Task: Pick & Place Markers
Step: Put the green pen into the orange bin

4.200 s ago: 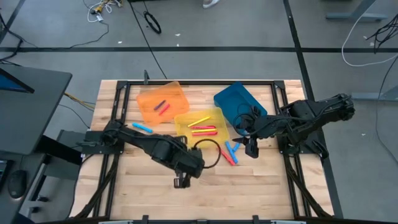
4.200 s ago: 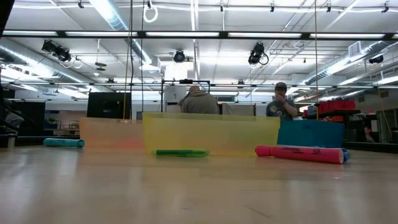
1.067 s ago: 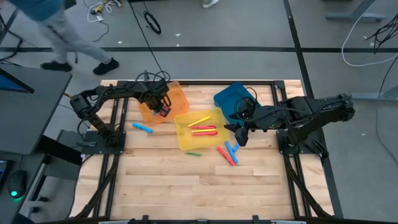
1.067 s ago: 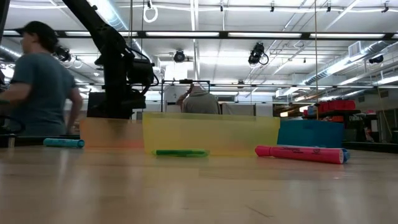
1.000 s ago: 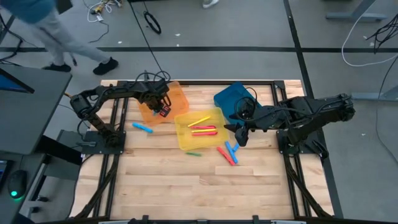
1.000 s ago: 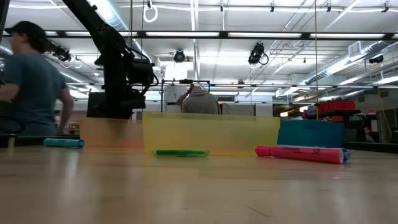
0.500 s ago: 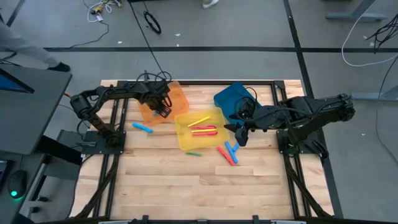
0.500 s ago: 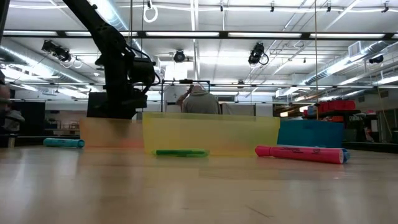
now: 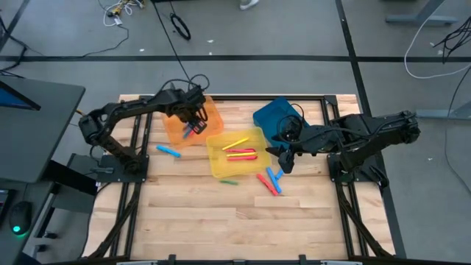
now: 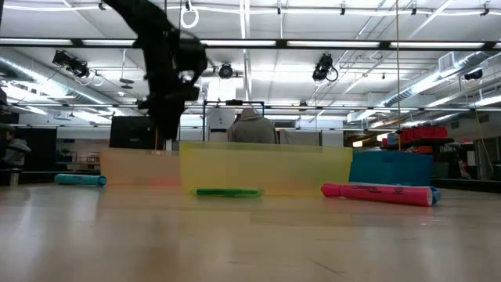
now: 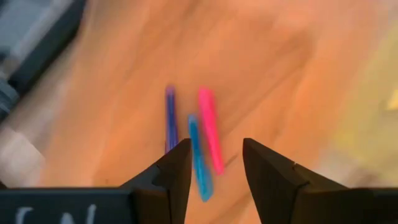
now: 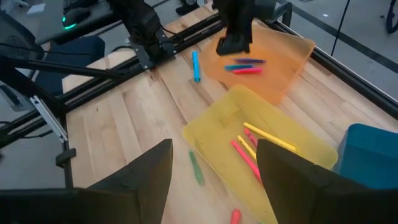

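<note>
Left hand (image 11: 214, 163) open, empty, above orange bin (image 11: 261, 74)

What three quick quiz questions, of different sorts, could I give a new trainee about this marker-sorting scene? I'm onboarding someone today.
1. True or false: the left gripper hangs open over the orange bin.
2. Which bin holds no marker that the high view shows? A) orange B) yellow C) blue
3. Fill in: the green marker lies on the ____, just outside the yellow bin.

Key
1. True; three markers lie in the bin below its parted fingers.
2. C, the blue bin.
3. Table. The right gripper waits open near the loose markers.
</note>
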Robot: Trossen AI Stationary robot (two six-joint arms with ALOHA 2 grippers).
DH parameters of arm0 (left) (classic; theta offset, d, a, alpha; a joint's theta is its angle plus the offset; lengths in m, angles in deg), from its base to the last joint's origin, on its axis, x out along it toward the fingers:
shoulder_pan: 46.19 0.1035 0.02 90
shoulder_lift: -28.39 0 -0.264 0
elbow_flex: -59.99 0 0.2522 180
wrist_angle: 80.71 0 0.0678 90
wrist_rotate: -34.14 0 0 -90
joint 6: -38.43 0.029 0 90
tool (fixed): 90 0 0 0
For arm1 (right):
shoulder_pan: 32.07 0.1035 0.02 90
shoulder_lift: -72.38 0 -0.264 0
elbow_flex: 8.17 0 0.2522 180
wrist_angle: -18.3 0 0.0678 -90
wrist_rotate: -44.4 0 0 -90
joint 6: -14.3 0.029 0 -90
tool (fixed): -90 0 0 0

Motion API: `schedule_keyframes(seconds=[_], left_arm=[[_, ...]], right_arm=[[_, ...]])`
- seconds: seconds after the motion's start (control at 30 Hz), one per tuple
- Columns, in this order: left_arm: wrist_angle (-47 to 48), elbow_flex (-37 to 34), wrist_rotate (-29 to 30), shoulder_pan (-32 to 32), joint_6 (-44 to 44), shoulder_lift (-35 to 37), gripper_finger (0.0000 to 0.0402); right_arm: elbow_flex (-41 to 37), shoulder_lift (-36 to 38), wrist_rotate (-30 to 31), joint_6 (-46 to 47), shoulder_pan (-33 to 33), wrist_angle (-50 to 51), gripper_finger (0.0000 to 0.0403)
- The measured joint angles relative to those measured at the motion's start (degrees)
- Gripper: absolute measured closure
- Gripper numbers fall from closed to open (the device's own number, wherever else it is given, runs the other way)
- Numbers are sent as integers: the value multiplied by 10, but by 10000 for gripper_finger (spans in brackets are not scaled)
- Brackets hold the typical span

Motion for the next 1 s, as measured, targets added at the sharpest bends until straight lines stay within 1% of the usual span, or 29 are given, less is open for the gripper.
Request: schedule_keyframes(seconds=[0.13,0.3,0.43,0.57,0.7,0.83,1.0], left_arm=[[49,74,-1,-32,5,29,271],[121,167,2,-73,9,47,285],[142,214,18,-87,43,47,291],[150,230,-38,-105,43,46,296],[172,234,-49,-178,49,45,308],[172,230,-47,-269,57,44,319],[167,229,-39,-366,70,39,321]], right_arm=[[0,0,0,3,0,6,167],[0,0,0,3,0,11,167],[0,0,0,-7,0,10,167],[0,0,0,-12,0,14,167],[0,0,0,-10,1,31,167],[0,2,-1,10,7,66,167],[0,10,-1,21,22,93,167]])
